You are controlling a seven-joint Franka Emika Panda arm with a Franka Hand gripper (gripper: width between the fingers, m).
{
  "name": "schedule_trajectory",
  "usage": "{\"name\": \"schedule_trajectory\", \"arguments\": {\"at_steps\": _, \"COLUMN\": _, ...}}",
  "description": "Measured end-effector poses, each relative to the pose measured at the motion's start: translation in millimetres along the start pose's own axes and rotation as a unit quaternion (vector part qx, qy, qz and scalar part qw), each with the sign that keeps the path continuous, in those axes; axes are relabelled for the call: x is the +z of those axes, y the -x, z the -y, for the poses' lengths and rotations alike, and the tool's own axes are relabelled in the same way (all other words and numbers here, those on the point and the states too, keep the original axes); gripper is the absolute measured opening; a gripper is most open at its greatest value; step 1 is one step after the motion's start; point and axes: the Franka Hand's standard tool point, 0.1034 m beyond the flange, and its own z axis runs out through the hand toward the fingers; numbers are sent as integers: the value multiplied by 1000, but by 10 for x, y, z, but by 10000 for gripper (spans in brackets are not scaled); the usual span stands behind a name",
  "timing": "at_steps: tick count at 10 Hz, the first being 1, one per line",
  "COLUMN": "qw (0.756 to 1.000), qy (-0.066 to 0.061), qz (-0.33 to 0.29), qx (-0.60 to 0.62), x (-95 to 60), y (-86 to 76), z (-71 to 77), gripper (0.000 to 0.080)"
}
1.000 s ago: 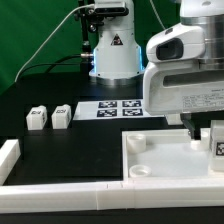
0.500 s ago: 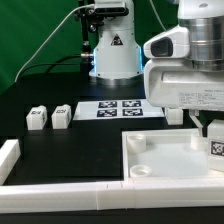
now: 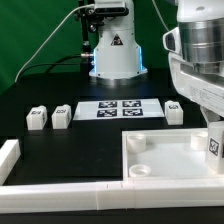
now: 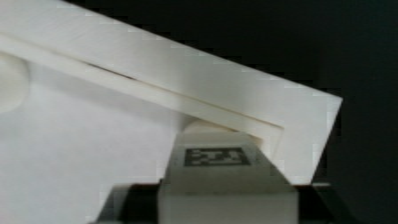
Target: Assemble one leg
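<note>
Plastic, by the look of it: the leg is a small stubby white block, likely light and rigid, with smooth faces that could slip if pinched off-centre. It sits right at the gripper, between the two dark fingers, with its tagged face turned toward the wrist camera. The fingers appear pressed against its two opposite flat sides, so the gripper seems to be pinching the leg, though the contact lines themselves are blurred. Holding it by those flat sides, low enough to leave the far end free, looks like the sensible grip for seating it.

Just beyond the held leg lies the big white panel, its raised rim running past the leg's far end near a corner. In the exterior view the leg shows only at the frame edge under the arm, above the panel.

Three other legs stand apart from the gripper on the black table: one fairly near it, two more well away toward the exterior view's left. The marker board lies flat between them, and a long white bar runs along the table's front.

Writing: none readable. The leg carries a black-and-white square tag, the marker board several more, and the robot base shows a dark triangular warning sticker; no brand name can be made out.
</note>
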Motion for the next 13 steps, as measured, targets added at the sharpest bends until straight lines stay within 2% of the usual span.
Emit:
{"name": "schedule_trajectory", "arguments": {"at_steps": 2, "qw": 985, "qy": -4, "qz": 16, "qx": 169, "x": -14, "y": -16, "z": 18, "gripper": 295}}
{"name": "schedule_trajectory", "arguments": {"at_steps": 5, "qw": 984, "qy": -3, "qz": 15, "qx": 178, "x": -5, "y": -1, "z": 9, "gripper": 295}}
{"name": "schedule_trajectory", "arguments": {"at_steps": 6, "qw": 989, "qy": -2, "qz": 15, "qx": 147, "x": 3, "y": -2, "z": -1, "gripper": 472}}
{"name": "schedule_trajectory", "arguments": {"at_steps": 7, "qw": 994, "qy": -2, "qz": 14, "qx": 108, "x": 38, "y": -10, "z": -40, "gripper": 588}}
{"name": "schedule_trajectory", "arguments": {"at_steps": 8, "qw": 1000, "qy": 0, "qz": 12, "qx": 28, "x": 48, "y": -20, "z": -65, "gripper": 588}}
{"name": "schedule_trajectory", "arguments": {"at_steps": 9, "qw": 999, "qy": 0, "qz": 13, "qx": -37, "x": 30, "y": -18, "z": -67, "gripper": 639}}
{"name": "schedule_trajectory", "arguments": {"at_steps": 11, "qw": 987, "qy": -2, "qz": 12, "qx": -163, "x": 5, "y": -10, "z": -61, "gripper": 646}}
{"name": "schedule_trajectory", "arguments": {"at_steps": 13, "qw": 963, "qy": -3, "qz": 11, "qx": -271, "x": 12, "y": -26, "z": -64, "gripper": 649}}
